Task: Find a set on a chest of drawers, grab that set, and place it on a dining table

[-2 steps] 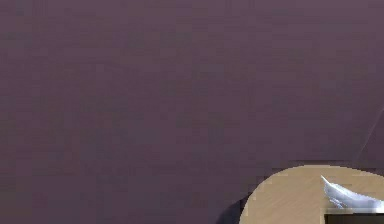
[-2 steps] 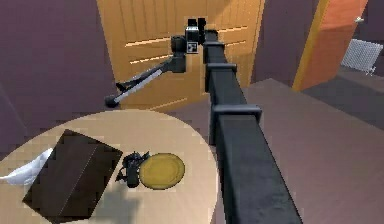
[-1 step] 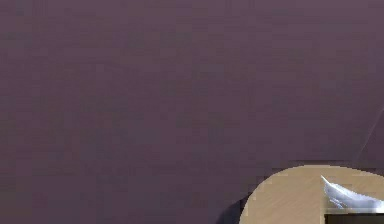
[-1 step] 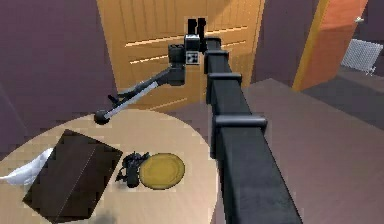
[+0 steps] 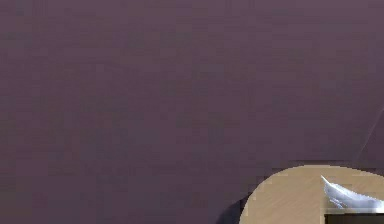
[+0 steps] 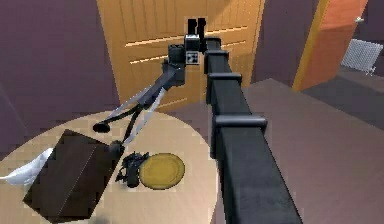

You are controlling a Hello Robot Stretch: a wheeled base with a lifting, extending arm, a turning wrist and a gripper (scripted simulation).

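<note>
A round light-wood table (image 6: 190,135) takes up the arm side view's lower left, and its edge (image 5: 290,190) shows again at the forward view's bottom right. My arm (image 6: 235,120) reaches out over this table. The gripper (image 6: 115,138) slants down toward the tabletop, with a pale silvery strip (image 6: 137,105) along its fingers. With the table and its things right behind the far end, I cannot tell whether it holds anything. On the table lie a golden round plate (image 6: 161,171), small dark pieces (image 6: 130,172) beside it, and a dark brown box (image 6: 68,175).
A silvery-white crumpled thing (image 6: 28,170) lies at the table's left edge and shows in the forward view (image 5: 350,192). A purple wall (image 5: 180,90) stands close ahead. Beyond the table is a wooden door (image 6: 150,40); an orange door (image 6: 335,45) and a radiator (image 6: 362,55) stand at the right.
</note>
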